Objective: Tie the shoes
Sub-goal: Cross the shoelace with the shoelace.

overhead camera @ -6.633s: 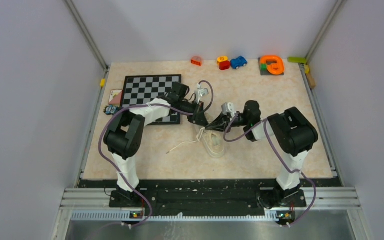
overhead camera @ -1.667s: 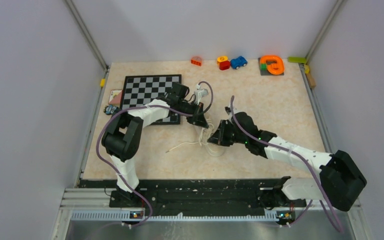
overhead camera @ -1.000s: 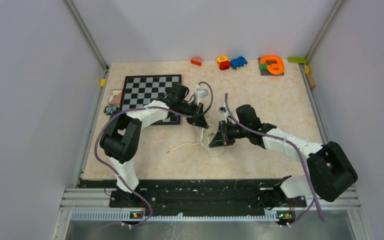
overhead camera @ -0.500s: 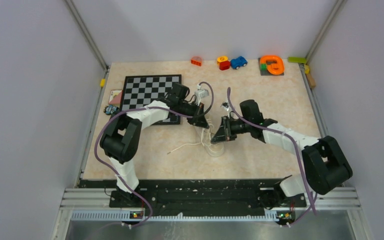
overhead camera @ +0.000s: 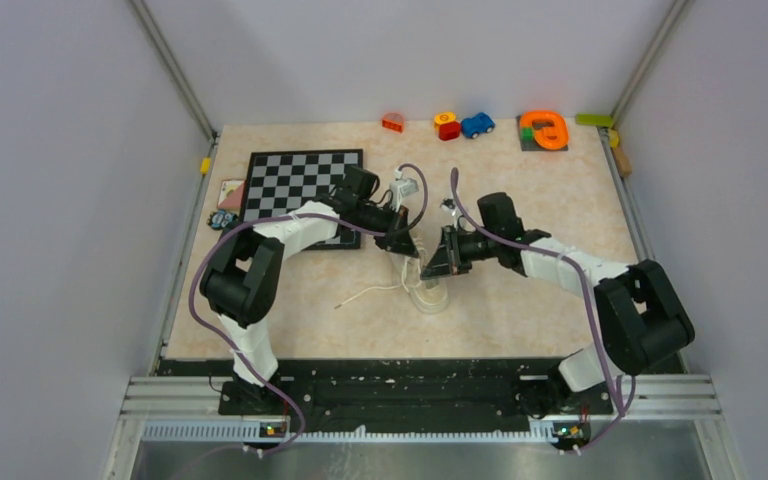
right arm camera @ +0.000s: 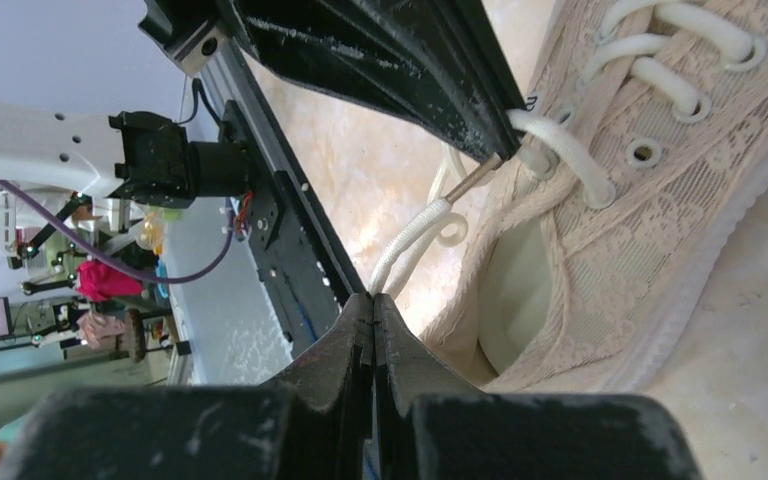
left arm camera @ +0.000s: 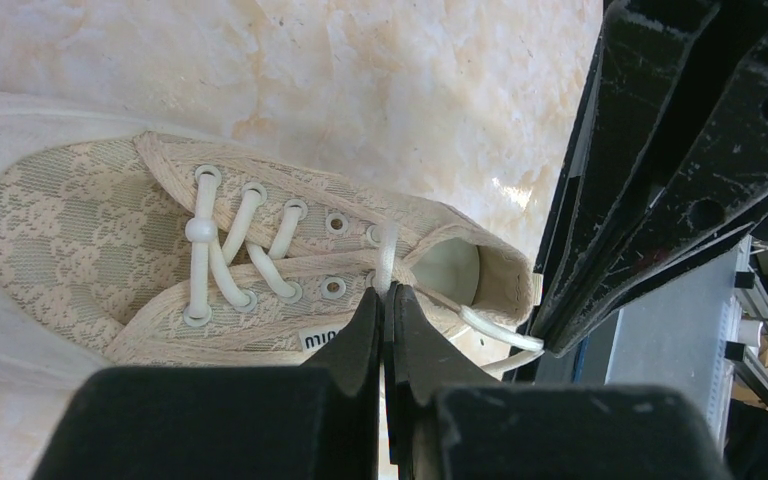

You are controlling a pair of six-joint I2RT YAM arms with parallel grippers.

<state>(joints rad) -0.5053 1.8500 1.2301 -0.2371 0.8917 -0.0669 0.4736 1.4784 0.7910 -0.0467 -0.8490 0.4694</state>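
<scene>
Cream cloth shoe (overhead camera: 430, 297) is sitting near the middle of the counter (overhead camera: 520, 320), just off the near right corner of the chessboard (overhead camera: 290, 180). The left jaws are pinching one white lace (left arm camera: 385, 250) tight. The right jaws are pinching the other lace (right arm camera: 412, 238). I think both arms should be pulling slowly and evenly, crossing the laces without dragging the shoe.

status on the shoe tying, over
Left gripper shut on lace, right gripper shut on lace too. Shoe untied, second eyelets from the top empty. Grippers close together over the heel, nothing else in the way.
</scene>
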